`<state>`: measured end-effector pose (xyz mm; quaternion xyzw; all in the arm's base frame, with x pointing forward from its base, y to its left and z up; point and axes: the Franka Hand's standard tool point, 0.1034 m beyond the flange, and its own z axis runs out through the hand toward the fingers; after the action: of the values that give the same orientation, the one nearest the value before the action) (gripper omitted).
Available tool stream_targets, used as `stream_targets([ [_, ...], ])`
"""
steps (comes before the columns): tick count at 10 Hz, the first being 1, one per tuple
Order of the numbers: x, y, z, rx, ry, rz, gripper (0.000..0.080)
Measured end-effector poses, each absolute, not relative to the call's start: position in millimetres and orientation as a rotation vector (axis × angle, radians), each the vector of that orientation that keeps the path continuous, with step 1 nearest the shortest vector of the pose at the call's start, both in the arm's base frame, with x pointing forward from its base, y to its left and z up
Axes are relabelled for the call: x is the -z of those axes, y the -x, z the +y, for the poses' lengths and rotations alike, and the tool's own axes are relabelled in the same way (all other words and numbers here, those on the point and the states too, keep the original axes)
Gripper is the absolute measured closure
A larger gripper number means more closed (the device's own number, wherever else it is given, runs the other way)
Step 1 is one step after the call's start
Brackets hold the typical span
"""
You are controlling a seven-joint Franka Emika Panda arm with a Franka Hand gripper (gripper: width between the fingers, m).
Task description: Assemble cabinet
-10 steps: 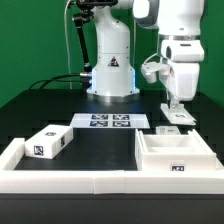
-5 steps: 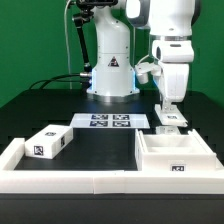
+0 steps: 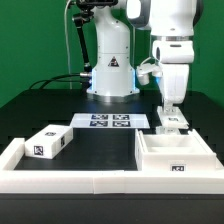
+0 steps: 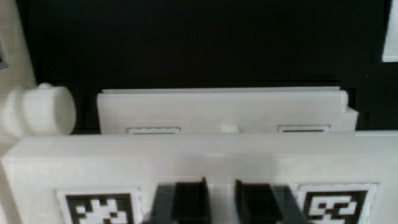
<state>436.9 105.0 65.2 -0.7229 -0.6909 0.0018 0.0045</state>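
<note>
My gripper (image 3: 170,106) reaches down at the exterior view's right onto a small white cabinet piece (image 3: 173,122) with tags on its top. In the wrist view its dark fingers (image 4: 180,205) stand close together on that piece (image 4: 107,165), a tag on either side and a thin white strip pinched between them (image 4: 221,206). The hollow white cabinet body (image 3: 175,155) lies just in front, open side up; the wrist view shows it beyond the piece (image 4: 222,108). Another white cabinet block (image 3: 47,142) lies at the exterior view's left.
The marker board (image 3: 110,121) lies flat at the middle back, in front of the robot base (image 3: 110,75). A low white border frame (image 3: 70,180) runs along the front and left. A rounded white knob (image 4: 39,108) shows at the wrist view's edge.
The arm and gripper have shifted a little toward the exterior view's left, and the small white piece under the fingers has shifted with them. Little has moved in the last half second.
</note>
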Motion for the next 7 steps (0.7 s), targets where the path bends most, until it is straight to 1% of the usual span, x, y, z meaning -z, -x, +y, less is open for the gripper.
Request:
stream_targets([
  [4, -61.8, -447.7, 109.2, 0.003, 2.286, -2.134, 0.0732],
  [7, -59.6, -449.2, 105.1, 0.000, 2.292, -2.124, 0.0732],
])
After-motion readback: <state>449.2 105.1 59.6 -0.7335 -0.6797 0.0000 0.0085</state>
